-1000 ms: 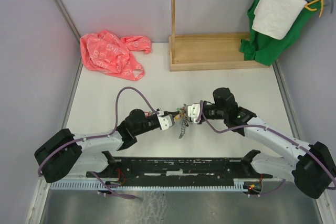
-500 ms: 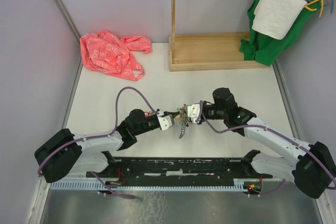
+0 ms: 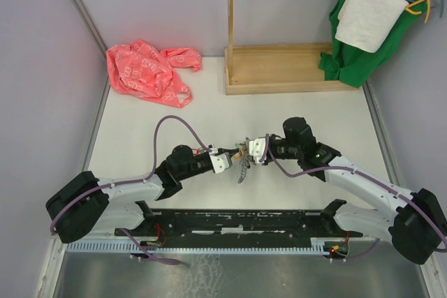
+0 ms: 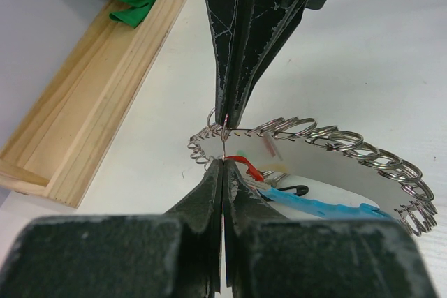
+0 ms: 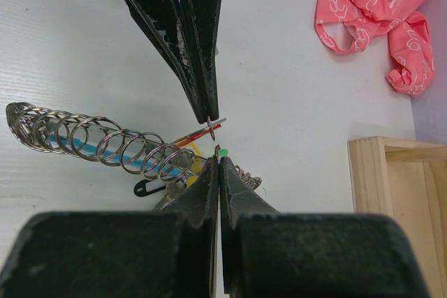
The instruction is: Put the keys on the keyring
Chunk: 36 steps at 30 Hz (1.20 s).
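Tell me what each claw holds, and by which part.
Left claw pinches a small ring by the red tag. Right claw appears shut on the grey metal end of the keyring; exact contact is too fine to tell.

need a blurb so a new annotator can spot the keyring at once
On the white table, look where the left gripper and right gripper meet tip to tip. The keyring is right there: a loop crowded with small silver split rings like a coil, one stretch in a light-blue sleeve. The pink bag and wooden frame farther back are nothing like it.
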Tool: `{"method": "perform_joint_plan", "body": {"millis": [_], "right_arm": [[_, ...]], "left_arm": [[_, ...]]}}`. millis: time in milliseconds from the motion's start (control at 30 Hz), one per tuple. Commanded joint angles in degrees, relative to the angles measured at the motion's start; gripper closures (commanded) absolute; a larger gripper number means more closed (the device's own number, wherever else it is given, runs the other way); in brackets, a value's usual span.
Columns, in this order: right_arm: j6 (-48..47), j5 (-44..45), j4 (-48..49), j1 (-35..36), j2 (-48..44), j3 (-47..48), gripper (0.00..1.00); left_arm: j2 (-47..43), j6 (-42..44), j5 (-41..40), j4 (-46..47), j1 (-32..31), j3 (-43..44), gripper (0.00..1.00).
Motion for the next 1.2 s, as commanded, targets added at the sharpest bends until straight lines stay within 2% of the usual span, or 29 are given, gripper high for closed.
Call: {"method": "perform_joint_plan", "body": {"millis": [0,1167], "right_arm": [[0.4,-0.2,4.2,0.2,-1.7,0.6,0.99],[2.3,-1.8,6.0,0.1,-2.2,-0.1,0.99]], "left_arm": [[-0.9,-1.7,0.1,2.6,-0.2,1.5,0.97],[0.5,-2.2,0.2,3.3,-0.6,2.1,0.97]]}}
